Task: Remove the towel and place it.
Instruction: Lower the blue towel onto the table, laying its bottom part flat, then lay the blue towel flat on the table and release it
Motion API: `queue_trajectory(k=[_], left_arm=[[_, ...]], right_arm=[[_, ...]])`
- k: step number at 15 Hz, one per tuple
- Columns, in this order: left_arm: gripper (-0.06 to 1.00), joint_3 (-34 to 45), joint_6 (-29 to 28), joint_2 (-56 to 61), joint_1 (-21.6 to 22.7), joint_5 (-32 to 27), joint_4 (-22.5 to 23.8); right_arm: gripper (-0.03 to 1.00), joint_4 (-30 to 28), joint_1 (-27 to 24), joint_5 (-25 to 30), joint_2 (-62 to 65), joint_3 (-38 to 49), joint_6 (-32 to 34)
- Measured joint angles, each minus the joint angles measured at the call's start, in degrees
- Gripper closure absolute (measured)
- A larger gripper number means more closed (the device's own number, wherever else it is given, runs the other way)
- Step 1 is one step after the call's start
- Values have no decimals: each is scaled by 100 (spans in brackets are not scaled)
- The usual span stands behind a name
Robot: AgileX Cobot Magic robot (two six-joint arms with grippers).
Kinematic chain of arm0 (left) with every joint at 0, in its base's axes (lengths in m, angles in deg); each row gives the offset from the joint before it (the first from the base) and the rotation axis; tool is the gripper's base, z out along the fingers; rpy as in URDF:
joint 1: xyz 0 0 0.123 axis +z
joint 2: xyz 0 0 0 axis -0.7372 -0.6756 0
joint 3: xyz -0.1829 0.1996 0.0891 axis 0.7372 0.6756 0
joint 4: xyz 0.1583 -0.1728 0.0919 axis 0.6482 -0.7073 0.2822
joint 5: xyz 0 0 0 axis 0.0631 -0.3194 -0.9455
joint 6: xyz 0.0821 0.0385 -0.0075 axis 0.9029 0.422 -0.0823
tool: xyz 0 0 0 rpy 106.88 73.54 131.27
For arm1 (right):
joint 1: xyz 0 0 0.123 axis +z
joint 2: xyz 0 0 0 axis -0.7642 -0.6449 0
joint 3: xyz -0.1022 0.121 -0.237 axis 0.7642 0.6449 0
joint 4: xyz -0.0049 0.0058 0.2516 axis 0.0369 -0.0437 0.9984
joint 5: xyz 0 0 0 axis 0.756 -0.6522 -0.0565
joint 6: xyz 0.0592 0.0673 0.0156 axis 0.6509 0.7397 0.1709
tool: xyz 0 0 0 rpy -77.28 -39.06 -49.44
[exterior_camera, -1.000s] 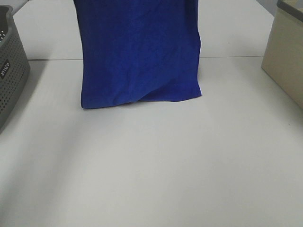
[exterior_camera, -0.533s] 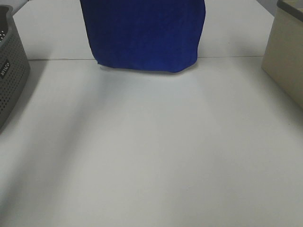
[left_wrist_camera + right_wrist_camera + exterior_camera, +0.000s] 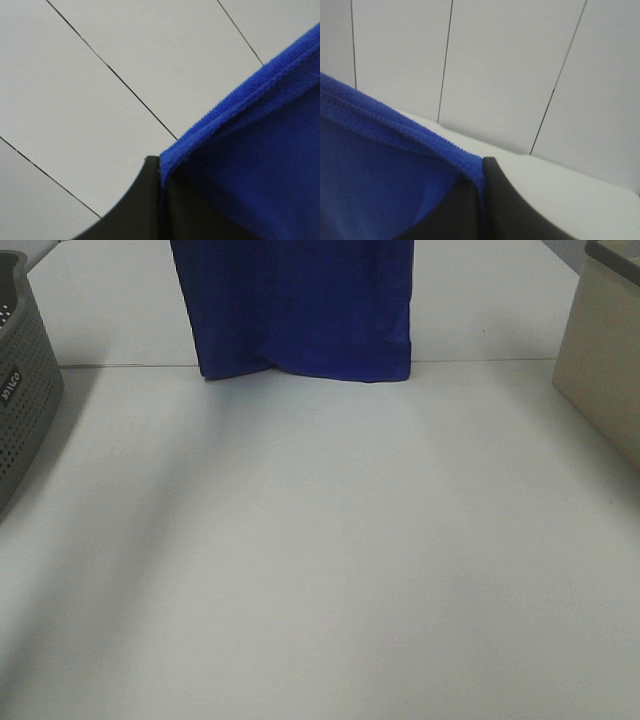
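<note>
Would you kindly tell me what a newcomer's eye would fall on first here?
The royal-blue towel hangs at top centre of the exterior view, over the white table. Its stitched hem is pinched in the left gripper and the right gripper. A grey basket sits far left, a beige box far right.

The towel (image 3: 300, 310) has risen, its lower hem climbing from well forward on the desk (image 3: 320, 570) a second ago to just in front of the far seam, and over the last half second its right side has drawn in and the hem flattened.
</note>
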Motion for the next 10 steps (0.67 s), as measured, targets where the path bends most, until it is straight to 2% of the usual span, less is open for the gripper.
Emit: queue_trajectory(k=[1, 4, 5, 7, 10], left_arm=[[94, 0, 0, 6, -6, -246, -46], [94, 0, 115, 195, -29, -1730, -504], [94, 0, 378, 418, -34, -2922, -940], [94, 0, 510, 579, -34, -3948, -1289], [94, 0, 395, 653, -34, -4280, -1530]], right_arm=[[95, 46, 0, 367, 40, 0, 0], [95, 201, 23, 1404, 264, 0, 0], [95, 286, 29, 2131, 435, 0, 0], [95, 338, 29, 2945, 584, 0, 0], [95, 458, 29, 3913, 814, 0, 97]])
